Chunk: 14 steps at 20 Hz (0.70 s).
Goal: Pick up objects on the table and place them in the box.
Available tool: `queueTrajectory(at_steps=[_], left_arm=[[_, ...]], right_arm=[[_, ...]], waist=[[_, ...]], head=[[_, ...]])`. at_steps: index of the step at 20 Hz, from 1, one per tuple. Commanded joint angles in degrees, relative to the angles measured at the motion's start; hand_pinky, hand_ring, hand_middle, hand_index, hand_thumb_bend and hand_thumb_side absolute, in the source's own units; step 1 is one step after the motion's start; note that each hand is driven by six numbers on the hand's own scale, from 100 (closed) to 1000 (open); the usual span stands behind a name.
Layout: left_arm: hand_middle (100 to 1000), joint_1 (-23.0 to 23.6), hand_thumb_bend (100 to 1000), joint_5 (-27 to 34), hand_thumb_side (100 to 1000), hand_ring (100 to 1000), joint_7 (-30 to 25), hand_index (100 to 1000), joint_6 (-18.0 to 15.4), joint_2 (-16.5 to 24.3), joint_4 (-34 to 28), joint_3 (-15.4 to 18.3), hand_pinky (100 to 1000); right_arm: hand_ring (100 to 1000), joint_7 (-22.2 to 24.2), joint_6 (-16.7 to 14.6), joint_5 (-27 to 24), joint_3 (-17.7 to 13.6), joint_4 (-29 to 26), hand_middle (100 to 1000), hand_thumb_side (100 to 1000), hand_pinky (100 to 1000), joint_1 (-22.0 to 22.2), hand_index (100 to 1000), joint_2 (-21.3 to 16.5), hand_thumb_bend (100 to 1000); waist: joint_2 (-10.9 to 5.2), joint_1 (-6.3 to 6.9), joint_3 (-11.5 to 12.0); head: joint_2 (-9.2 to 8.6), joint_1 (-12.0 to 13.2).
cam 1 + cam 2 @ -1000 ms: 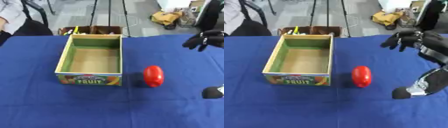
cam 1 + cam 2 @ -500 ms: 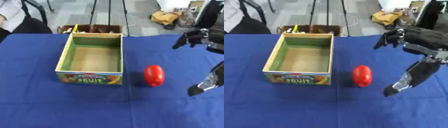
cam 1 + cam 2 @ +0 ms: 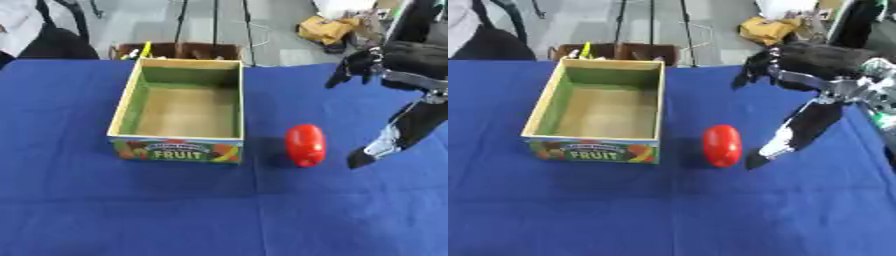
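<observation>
Red object (image 3: 722,145), oval and glossy, lying on the blue cloth (image 3: 131,210) just beside the box (image 3: 181,113), at its 4 o'clock, apart from the printed FRUIT wall. Box open and showing a bare floor, so nothing placed yet. Right hand (image 3: 785,134) poised near the red object at its 3 o'clock, fingers straight and spread, thumb hanging low toward the cloth, the rest reaching left toward 9 o'clock, touching nothing. Left hand in neither view. Step in hand, judging by the pose: the reach, before any grasp. Next move likely calls for sliding toward 9 o'clock, bringing thumb and fingers around the red object's middle, closing on it, lifting clear of the box's near wall, then releasing over the bare floor. Rounded shape may roll if nudged from one side.
</observation>
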Motion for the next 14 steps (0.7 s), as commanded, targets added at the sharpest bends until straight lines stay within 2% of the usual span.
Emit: queueTrajectory(at_steps=[1, 7, 14], left_arm=[[469, -0.43, 100, 0.29, 793, 198, -0.25, 418, -0.08, 1.34, -1.21, -0.21, 209], [469, -0.35, 100, 0.56, 793, 199, -0.44, 418, 0.13, 1.23, -1.21, -0.45, 210], [469, -0.40, 100, 0.93, 793, 199, -0.54, 418, 0.21, 1.16, -1.21, -0.52, 210]], right_arm=[[762, -0.23, 0.32, 2.44, 0.19, 2.69, 723, 688, 604, -2.12, 819, 0.07, 813], [763, -1.59, 0.82, 7.26, 1.05, 9.36, 721, 691, 599, -4.58, 815, 2.90, 773], [763, -1.55, -0.22, 11.05, 1.83, 16.81, 724, 627, 593, -6.23, 828, 6.27, 784]], waist=[[-0.95, -0.03, 0.27], [-1.45, 0.14, 0.76], [-1.66, 0.37, 1.28]], head=[[0.14, -0.34], [-0.58, -1.31], [-0.41, -1.89]])
